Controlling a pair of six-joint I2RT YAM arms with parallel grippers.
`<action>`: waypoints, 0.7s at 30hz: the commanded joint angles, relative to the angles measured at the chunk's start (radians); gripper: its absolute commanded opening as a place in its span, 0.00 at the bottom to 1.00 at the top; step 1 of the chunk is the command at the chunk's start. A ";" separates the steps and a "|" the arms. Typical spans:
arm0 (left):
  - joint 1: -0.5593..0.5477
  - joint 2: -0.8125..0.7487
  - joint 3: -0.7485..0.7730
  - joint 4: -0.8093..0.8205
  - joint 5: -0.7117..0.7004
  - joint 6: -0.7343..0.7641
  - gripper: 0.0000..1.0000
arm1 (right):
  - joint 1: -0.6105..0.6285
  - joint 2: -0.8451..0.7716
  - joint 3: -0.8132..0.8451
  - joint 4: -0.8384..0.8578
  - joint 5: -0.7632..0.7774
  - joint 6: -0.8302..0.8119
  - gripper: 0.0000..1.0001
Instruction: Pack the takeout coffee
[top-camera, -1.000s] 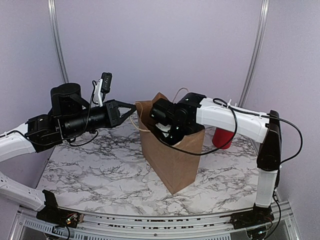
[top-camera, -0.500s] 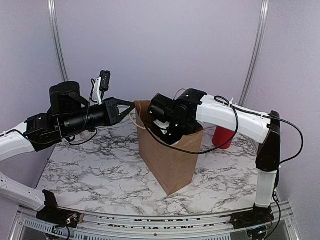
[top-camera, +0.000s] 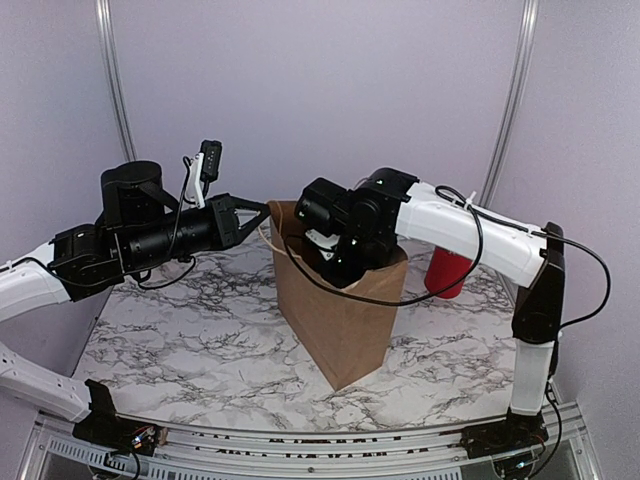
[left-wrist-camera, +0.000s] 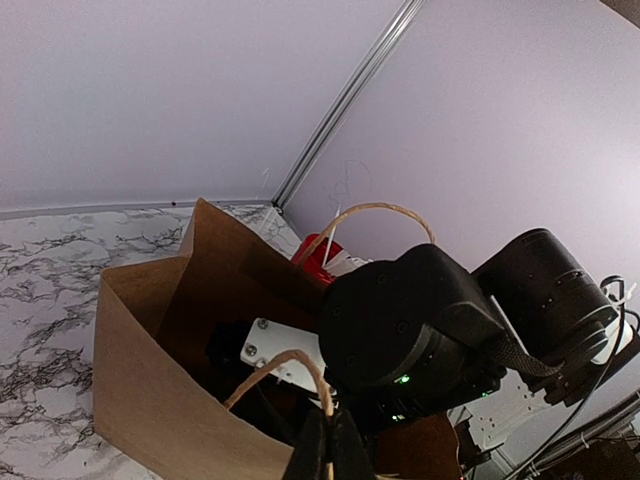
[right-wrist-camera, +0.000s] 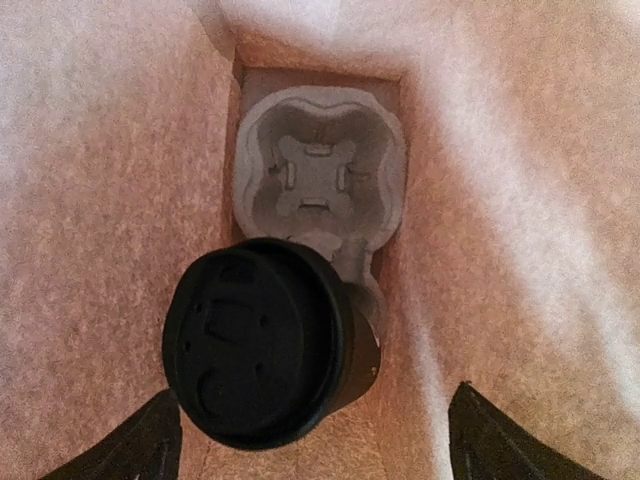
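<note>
Marble-patterned table (top-camera: 180, 330), pale purple walls behind; both arms reach in over it from the near edge.

Left arm (top-camera: 150, 240) lies nearly level, pointing right toward the bag; right arm (top-camera: 470, 235) bends over from the right, its wrist tipped down into the bag mouth.

Brown paper bag (top-camera: 340, 320) stands upright at mid-table, mouth open; the top external view shows nothing of its contents, as the right wrist blocks the opening.

Red cup (top-camera: 445, 272) stands on the table behind the right forearm, apart from the bag.

Inside the bag, seen from the right wrist: a grey moulded-pulp cup tray (right-wrist-camera: 320, 175) lies on the floor; its far pocket is vacant.

Takeout coffee (right-wrist-camera: 300, 360) stands at the near end of that tray, black lid (right-wrist-camera: 250, 340) on and facing the camera; it appears to lean a little to the left — whether it is seated fully in a pocket I cannot tell.

Right gripper (right-wrist-camera: 320, 448) hangs just above the cup, fingers spread wide; one fingertip (right-wrist-camera: 150, 445) shows at the lower left, the other at the lower right, neither touching cup or lid — nothing held.

Left gripper (left-wrist-camera: 325, 450) is pinched closed on the bag's near twine handle (left-wrist-camera: 290, 362), at the bag's left rim; the far handle (left-wrist-camera: 375, 208) loops up free.
</note>
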 joint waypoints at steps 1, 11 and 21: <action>0.004 0.007 0.033 -0.013 -0.031 0.004 0.00 | 0.011 -0.001 0.058 -0.017 0.024 0.009 0.91; 0.004 0.010 0.035 -0.027 -0.064 -0.006 0.00 | 0.011 -0.006 0.116 -0.027 0.044 0.015 0.92; 0.004 0.019 0.046 -0.053 -0.113 -0.011 0.00 | 0.012 -0.007 0.199 -0.017 0.064 0.017 0.92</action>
